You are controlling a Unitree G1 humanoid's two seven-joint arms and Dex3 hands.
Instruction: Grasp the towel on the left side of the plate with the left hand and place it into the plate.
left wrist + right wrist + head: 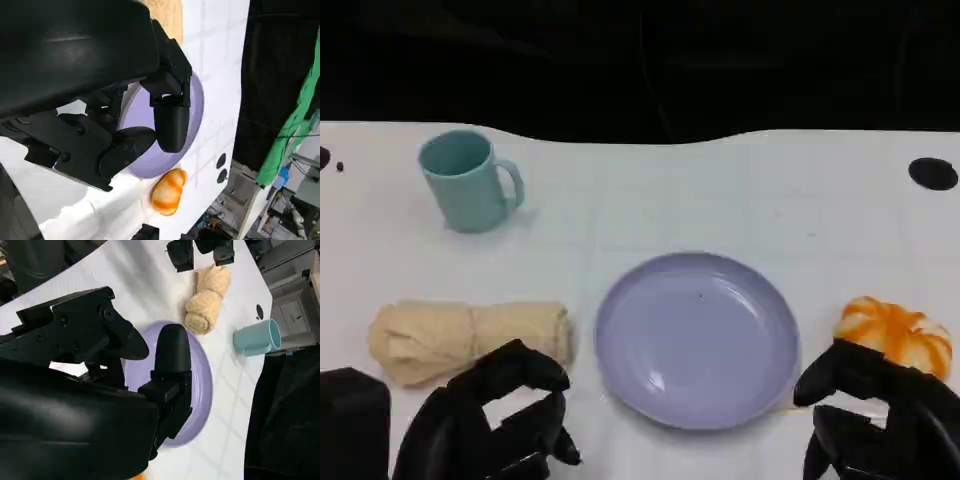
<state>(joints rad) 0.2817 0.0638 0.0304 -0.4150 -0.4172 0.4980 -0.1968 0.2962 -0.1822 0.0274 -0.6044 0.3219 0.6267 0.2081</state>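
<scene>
A rolled beige towel (pixel 470 338) lies on the white table just left of the lavender plate (pixel 698 340). My left hand (pixel 490 420) hovers at the table's near edge, just in front of the towel, fingers apart and holding nothing. In the left wrist view the left hand (pixel 145 125) has its fingers over the plate (pixel 197 100), with a corner of the towel (pixel 165 15) beyond the hand. My right hand (pixel 875 415) waits at the lower right, fingers apart and empty. The right wrist view shows the plate (pixel 202 385), the towel (pixel 207 300) and the left hand (pixel 200 252).
A teal mug (pixel 468 180) stands at the back left. An orange-and-white rounded object (pixel 895 335) sits right of the plate, close to my right hand. A black round mark (pixel 932 173) lies at the far right. The table's far edge borders darkness.
</scene>
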